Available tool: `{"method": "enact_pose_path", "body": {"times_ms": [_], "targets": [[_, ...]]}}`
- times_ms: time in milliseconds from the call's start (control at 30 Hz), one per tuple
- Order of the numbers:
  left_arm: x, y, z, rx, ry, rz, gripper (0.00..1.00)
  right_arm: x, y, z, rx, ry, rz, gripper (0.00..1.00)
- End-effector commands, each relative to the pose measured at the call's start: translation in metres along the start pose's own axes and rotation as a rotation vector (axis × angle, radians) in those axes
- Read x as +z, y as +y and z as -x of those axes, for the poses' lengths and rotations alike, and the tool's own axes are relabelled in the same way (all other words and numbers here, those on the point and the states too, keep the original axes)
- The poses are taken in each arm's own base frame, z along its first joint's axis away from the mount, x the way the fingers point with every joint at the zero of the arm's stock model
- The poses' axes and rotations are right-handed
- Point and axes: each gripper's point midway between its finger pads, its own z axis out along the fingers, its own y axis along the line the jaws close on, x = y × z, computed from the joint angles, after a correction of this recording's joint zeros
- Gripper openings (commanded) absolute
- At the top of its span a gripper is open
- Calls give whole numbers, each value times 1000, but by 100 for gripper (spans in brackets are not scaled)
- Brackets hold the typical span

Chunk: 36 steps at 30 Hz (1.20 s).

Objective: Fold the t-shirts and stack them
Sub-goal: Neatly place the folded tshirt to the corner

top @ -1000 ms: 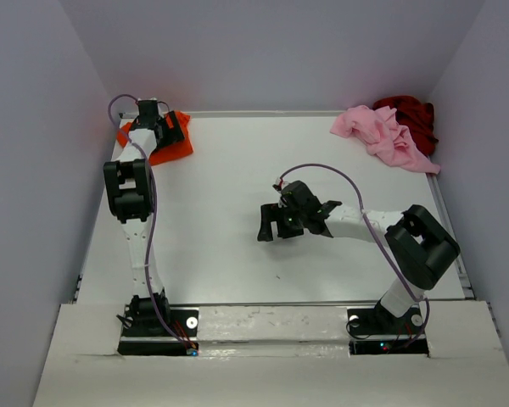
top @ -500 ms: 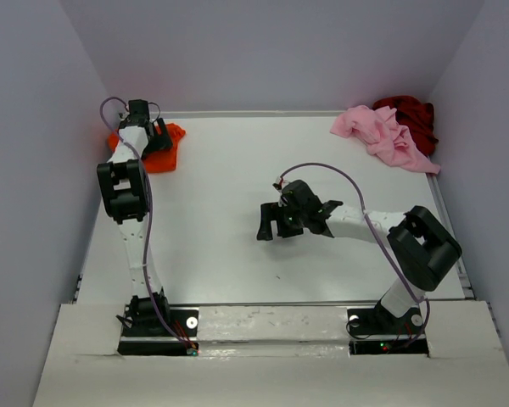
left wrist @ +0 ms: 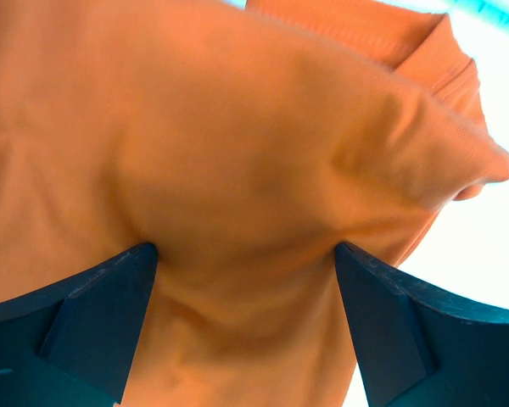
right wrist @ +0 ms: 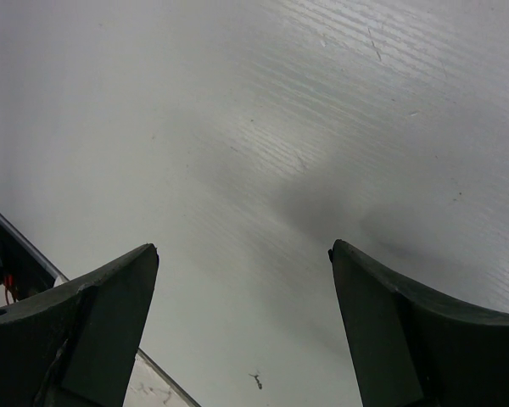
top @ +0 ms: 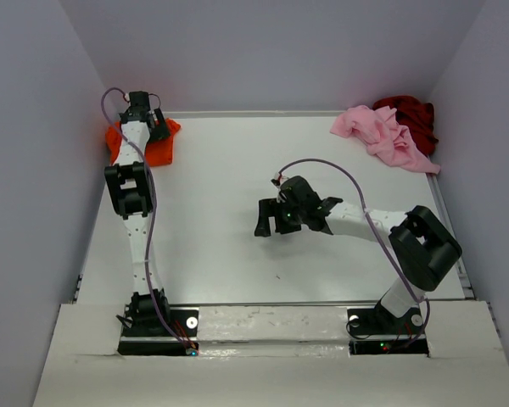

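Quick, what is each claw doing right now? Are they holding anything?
Left claw: open, wide apart against the orange t-shirt, not closed on it.
Right claw: open, holding nothing, over the white table.

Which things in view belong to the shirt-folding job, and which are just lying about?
Job: orange t-shirt, far left corner; pink t-shirt, far right; dark red t-shirt, behind the pink one.
Lying about: nothing loose visible; only the white table and walls.
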Motion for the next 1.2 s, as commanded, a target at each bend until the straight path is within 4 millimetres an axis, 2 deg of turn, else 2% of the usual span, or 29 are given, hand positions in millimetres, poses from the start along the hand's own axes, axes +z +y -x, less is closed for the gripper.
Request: {"method": "enact_pose_path", "body": {"times_ms": [0, 333, 667, 833, 1000, 1167], "targets": [[4, -3, 18, 5, -47, -29, 99, -5, 19, 20, -24, -41, 35, 88], [27, -9, 16, -4, -55, -90, 99, 2, 12, 12, -21, -4, 18, 88], [25, -21, 41, -40, -130, -179, 99, -2, 14, 13, -16, -5, 18, 88], [12, -24, 57, -45, -172, -189, 99, 4, 10, 6, -15, 19, 12, 88], [-19, -19, 90, -52, -249, -180, 99, 2, 5, 1, -15, 23, -1, 88], [-36, -12, 97, -59, -259, -170, 99, -5, 9, -1, -25, 11, 10, 89]]}}
